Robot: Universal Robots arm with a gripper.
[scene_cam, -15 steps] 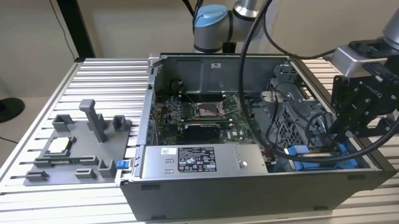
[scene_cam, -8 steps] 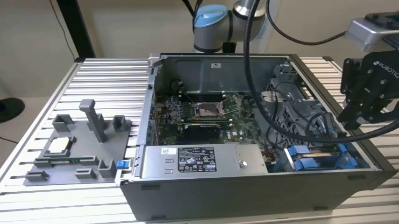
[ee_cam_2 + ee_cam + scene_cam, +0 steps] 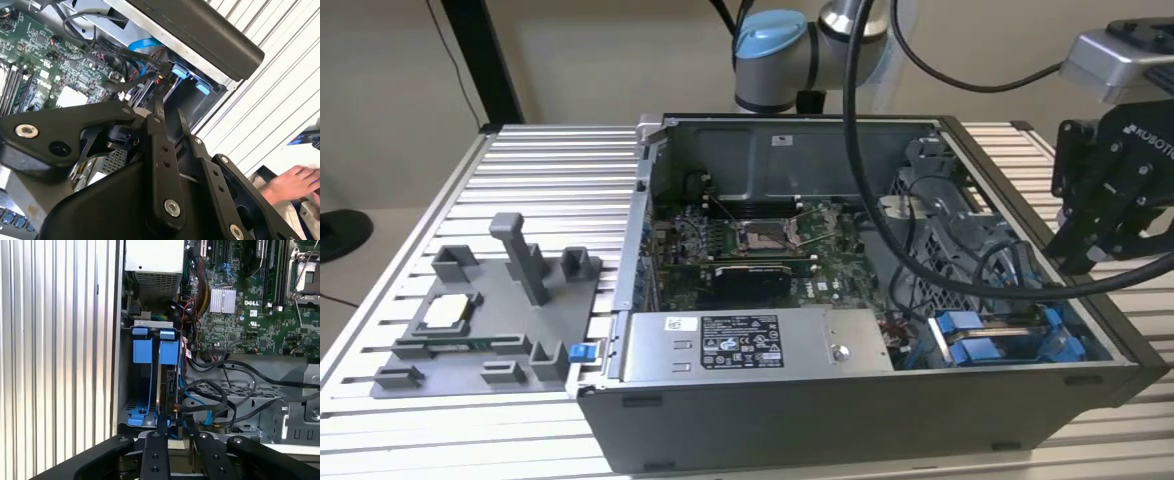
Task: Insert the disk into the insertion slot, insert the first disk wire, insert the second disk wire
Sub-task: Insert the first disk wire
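In the exterior view my gripper (image 3: 1083,262) hangs over the open case (image 3: 854,420) at the exterior view's right, above the blue-railed slot (image 3: 994,345) in the near corner, which sits beside the power supply (image 3: 747,343). In the second wrist view it is just beside a black plug (image 3: 160,75) with red and yellow leads, and a person's hand (image 3: 295,182) lies outside the case. In the first wrist view the disk (image 3: 169,382) stands on edge inside the slot with black wires (image 3: 210,390) looping near its end, and I cannot tell how far my gripper is open or whether it holds anything.
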